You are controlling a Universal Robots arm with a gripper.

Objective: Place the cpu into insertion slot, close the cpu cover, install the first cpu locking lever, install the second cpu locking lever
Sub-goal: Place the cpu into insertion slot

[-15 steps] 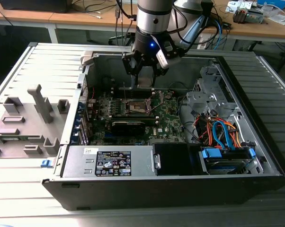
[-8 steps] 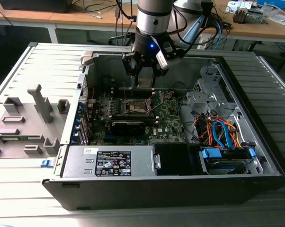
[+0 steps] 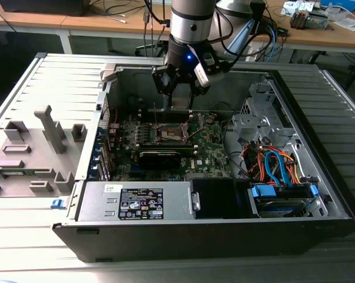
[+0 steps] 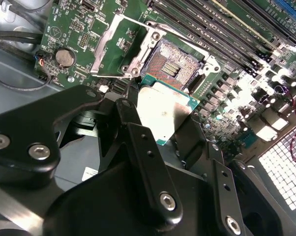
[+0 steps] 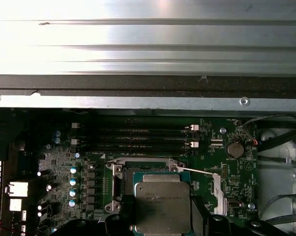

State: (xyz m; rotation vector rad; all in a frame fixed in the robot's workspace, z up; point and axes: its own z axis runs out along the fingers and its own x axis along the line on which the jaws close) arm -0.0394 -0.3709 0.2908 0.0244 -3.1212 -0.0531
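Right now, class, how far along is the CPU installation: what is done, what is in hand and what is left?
Done: nothing is seated yet; the insertion slot lies bare, its pin field exposed. In hand: the gripper grips the cpu by its edges, close to the slot. Left: seating the chip, closing the cpu cover, which stands swung open beside the slot, and both lever steps.

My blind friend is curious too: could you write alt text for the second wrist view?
A black gripper holds the cpu, a silver-topped square chip, close to the open insertion slot with its brownish-gold pin field. The cpu cover stands flipped open beside the slot, on a green circuit board.
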